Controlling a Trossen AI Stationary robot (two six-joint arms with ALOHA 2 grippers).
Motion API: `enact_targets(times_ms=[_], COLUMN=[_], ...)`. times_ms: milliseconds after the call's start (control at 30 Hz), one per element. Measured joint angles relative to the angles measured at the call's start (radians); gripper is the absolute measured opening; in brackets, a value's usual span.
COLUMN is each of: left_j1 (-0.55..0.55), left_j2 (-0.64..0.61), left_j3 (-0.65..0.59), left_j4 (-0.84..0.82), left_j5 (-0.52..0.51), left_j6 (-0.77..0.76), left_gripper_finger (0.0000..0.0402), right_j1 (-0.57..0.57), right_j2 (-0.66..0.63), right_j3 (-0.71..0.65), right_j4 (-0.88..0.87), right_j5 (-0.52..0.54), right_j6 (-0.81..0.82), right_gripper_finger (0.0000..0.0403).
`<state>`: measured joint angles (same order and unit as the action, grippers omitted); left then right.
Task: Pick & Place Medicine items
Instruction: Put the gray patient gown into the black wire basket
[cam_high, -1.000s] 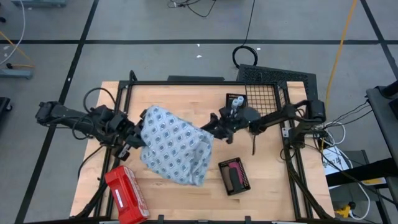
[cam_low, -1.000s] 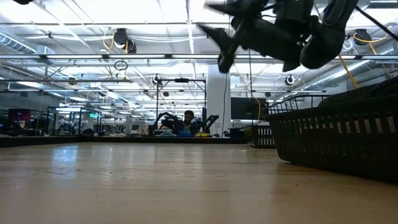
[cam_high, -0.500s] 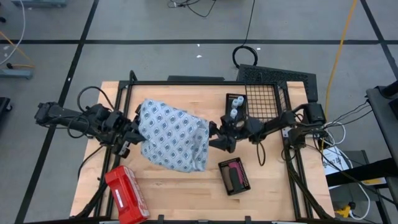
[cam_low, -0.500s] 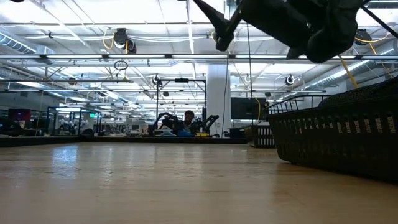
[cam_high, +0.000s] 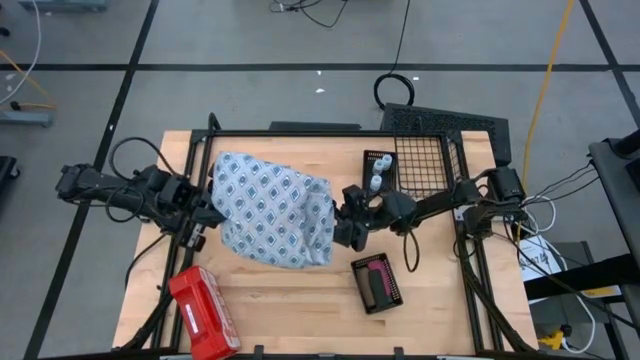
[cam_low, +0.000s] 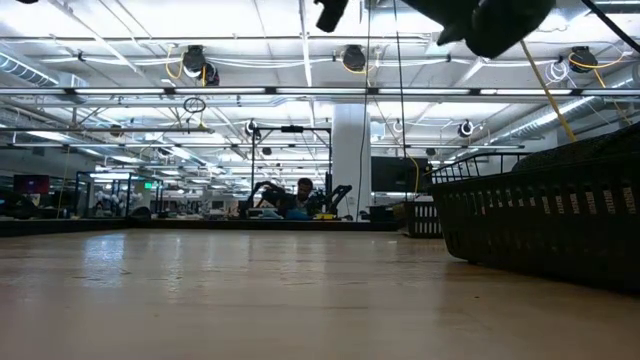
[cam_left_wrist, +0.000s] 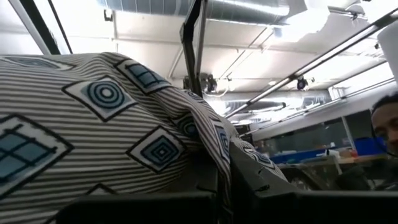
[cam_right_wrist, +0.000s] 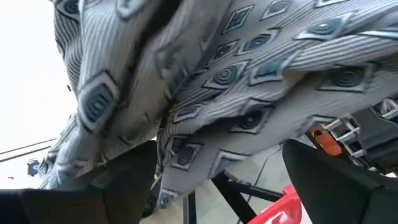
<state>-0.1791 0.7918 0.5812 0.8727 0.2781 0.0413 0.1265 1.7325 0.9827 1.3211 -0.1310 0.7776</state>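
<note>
A blue-white patterned cloth (cam_high: 270, 212) is held up over the middle of the table. My left gripper (cam_high: 205, 217) is shut on its left edge. At the cloth's right edge my right gripper (cam_high: 343, 218) stands open, with the cloth's hanging folds (cam_right_wrist: 205, 134) between its spread fingers. Tiny white bottles (cam_high: 377, 172) stand in a black holder right of the cloth. A pink-red tube (cam_high: 371, 266) and a dark tube (cam_high: 378, 289) lie in a small black tray nearer the front. My left gripper pinches a gathered fold at the cloth's left edge (cam_left_wrist: 219, 163) between its two fingers, coming roughly level from the table's left. The cloth bulges out beyond the fingers and is held up off the board. Whether my right gripper touches the cloth, I cannot tell.
A red plastic case (cam_high: 204, 314) lies at the near left corner. A black wire basket (cam_high: 428, 150) stands at the far right and fills the right of the low view (cam_low: 545, 215). Bare board lies in front of the cloth. Part of a person (cam_left_wrist: 387, 127) shows beyond the table.
My right gripper has opened, gone toward the near edge and a little left, and risen in the low view. My left gripper has drawn slightly toward the table's left. The cloth has shifted left and toward the far edge, its lower edge pulled up.
</note>
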Motion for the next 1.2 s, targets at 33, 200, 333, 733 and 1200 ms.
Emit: enact_targets(times_ms=[33, 200, 333, 733, 1200], left_j1=[0.000, 0.000, 0.000, 0.000, 0.001], left_j2=[0.000, 0.000, -0.004, -0.006, 0.020], left_j3=[0.000, 0.000, 0.000, 0.000, 0.000], left_j4=[0.003, 0.001, 0.019, 0.008, -0.004], left_j5=[-0.001, -0.031, -0.028, -0.023, -0.046], left_j6=[0.006, 0.008, 0.008, 0.026, 0.028], left_gripper_finger=[0.0008, 0.0008, 0.0008, 0.0008, 0.0007], right_j1=[0.000, 0.003, 0.012, 0.036, 0.010], right_j2=[0.000, 0.000, 0.000, 0.000, 0.000], right_j3=[0.013, 0.037, 0.036, 0.036, 0.052], right_j4=[-0.014, 0.053, 0.150, 0.128, 0.066], right_j5=[0.000, -0.046, -0.122, -0.026, 0.052], right_j6=[0.000, -0.014, 0.016, -0.022, 0.019], right_gripper_finger=[0.0334, 0.0333, 0.0329, 0.0327, 0.0325])
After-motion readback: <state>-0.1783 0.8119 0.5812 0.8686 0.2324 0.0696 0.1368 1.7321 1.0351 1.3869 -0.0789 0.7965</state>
